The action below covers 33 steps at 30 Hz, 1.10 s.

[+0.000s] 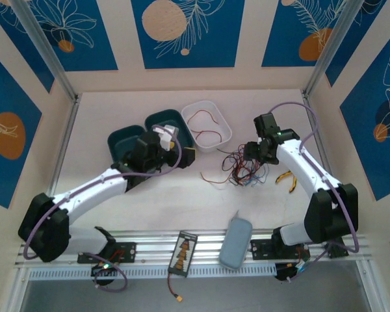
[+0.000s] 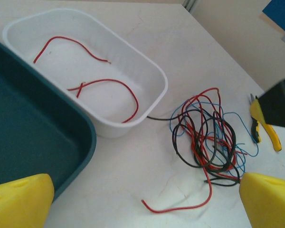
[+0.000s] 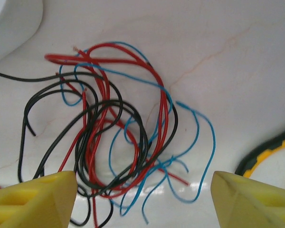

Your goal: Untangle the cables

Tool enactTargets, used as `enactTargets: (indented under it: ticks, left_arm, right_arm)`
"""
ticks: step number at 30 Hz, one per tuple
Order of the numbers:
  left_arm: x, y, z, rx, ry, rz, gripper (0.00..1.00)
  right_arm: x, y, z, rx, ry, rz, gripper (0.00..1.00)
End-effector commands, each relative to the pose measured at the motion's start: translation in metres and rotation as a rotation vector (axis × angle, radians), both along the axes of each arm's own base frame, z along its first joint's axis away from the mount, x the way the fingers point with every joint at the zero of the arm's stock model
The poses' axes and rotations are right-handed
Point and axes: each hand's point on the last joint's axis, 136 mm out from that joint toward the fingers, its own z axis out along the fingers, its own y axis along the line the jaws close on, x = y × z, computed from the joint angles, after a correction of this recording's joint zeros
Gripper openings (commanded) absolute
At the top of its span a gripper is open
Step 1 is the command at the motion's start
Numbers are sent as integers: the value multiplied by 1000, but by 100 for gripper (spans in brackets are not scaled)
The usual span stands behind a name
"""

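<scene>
Lying beneath right hand (image 3: 142,202), tangled cables (image 3: 118,134)

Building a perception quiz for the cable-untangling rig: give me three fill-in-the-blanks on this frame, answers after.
1. Both loose wires in the white tray are coloured ____.
2. The tangled cables on the table are red, black and ____.
3. The right gripper hangs over the tangle with its jaws ____.
Missing words: red; blue; open.

Tangled red, black, blue cables (image 3: 118,138)
</scene>
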Motion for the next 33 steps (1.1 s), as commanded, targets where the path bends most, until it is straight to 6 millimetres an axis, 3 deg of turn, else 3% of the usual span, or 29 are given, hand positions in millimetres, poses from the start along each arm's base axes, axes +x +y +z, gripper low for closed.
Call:
enactTargets:
  ticks: [1, 9, 20, 24, 30, 33]
  left_arm:
    - [-7, 11, -3, -60, 1, 39, 100]
    - [-24, 19, -35, -96, 97, 57, 100]
    - [-19, 12, -36, -121, 113, 53, 100]
    - [-20, 14, -37, -117, 114, 57, 100]
    - [-23, 19, -43, -96, 122, 71, 100]
    - [-23, 19, -45, -92, 127, 71, 100]
  right_arm:
    - [23, 1, 6, -50, -53, 96, 74]
    - [53, 6, -8, -89, -35, 201, 69]
    - [80, 14, -27, -58, -12, 256, 57]
    - [82, 16, -31, -47, -11, 251, 38]
    - [79, 18, -26, -27, -43, 239, 25]
    - [75, 15, -24, -40, -47, 221, 11]
